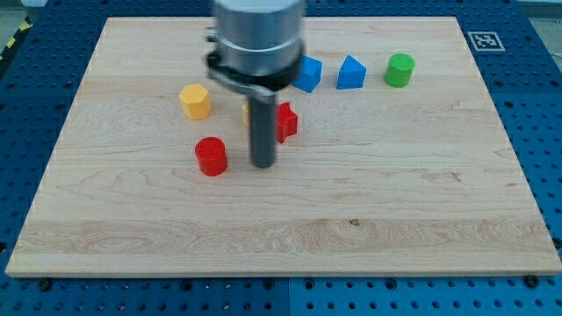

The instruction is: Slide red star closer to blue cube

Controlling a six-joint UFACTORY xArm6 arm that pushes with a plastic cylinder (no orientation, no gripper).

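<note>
One push pending: my tip (pixel 262 165) sits lower-left of red star block (pixel 286 121); no pincer fitted; shove up-right toward blue cube (pixel 308 75)

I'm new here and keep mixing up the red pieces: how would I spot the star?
On the wooden board, find the dark rod's tip near the middle. The red star block sits just to its upper right, partly hidden; the red cylinder stands left.

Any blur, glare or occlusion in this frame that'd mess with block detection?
Camera view: lighting even, no glare on the board, shadows faint. The arm housing at the top is blurred and out of focus. The rod hides part of the red star; my tip sits at its lower left.
</note>
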